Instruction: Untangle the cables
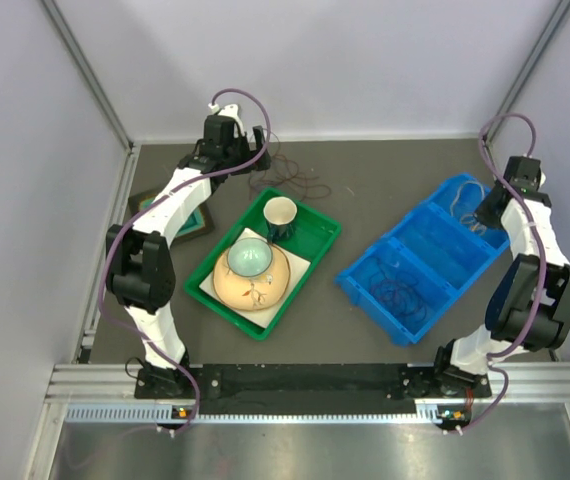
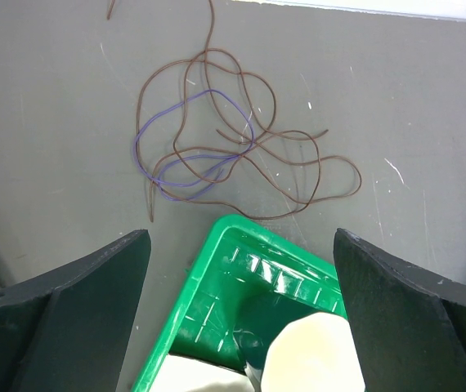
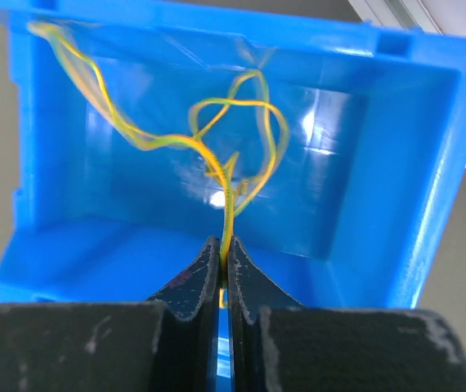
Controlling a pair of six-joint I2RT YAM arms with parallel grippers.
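Note:
A loose tangle of thin brown cable and purple cable lies on the grey table beyond the green tray; it also shows in the top view. My left gripper is open and empty, hovering over the tray's far corner, short of the tangle. My right gripper is shut on a yellow-green cable, which loops down into the far compartment of the blue bin. In the top view the right gripper is over that compartment. A dark coil lies in the bin's near compartment.
The green tray holds a tan bowl with a smaller teal bowl in it and a dark mug. A dark framed tile lies at the left under the left arm. The blue bin has three compartments.

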